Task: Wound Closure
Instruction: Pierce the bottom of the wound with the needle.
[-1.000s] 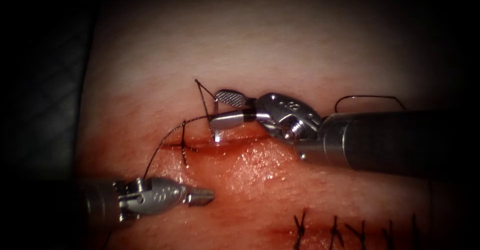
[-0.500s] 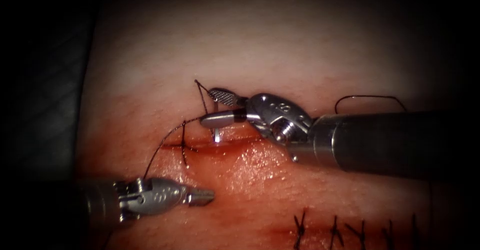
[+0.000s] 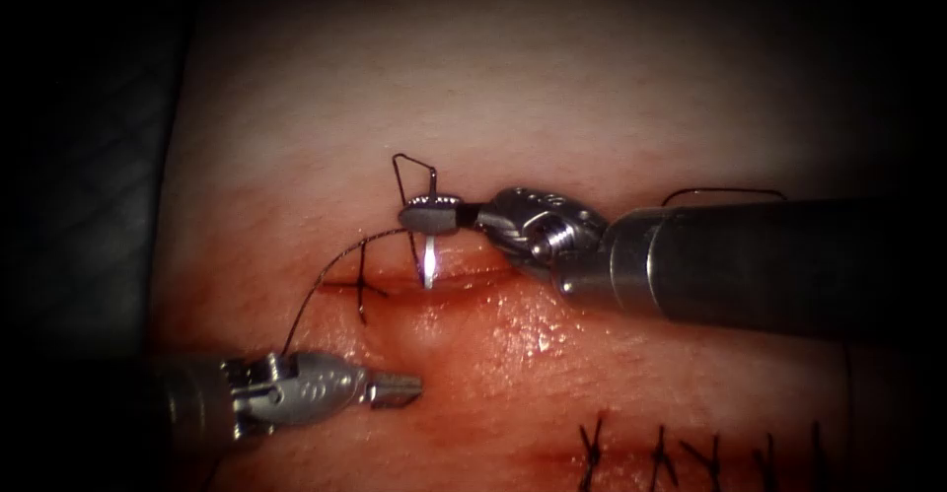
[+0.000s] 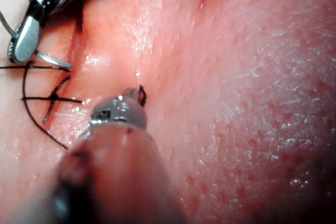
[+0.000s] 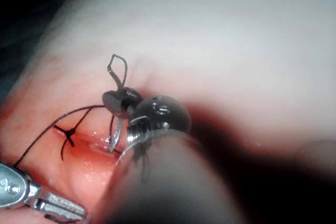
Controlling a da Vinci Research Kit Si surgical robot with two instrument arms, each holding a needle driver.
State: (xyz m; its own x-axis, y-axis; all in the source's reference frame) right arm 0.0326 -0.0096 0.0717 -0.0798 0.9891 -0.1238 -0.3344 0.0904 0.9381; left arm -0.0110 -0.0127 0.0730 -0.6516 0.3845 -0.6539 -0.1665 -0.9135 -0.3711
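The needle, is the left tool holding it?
No, the right tool grips the needle above the cut; the left tool holds nothing.

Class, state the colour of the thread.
Black thread; clearest in the left wrist view.

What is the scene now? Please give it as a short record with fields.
right tool: jaws shut on the needle, near its swaged end
needle: tip points down at the cut; entry into the tissue unclear
left tool: jaws shut, holding nothing, below the cut
thread: runs from the needle past a finished stitch
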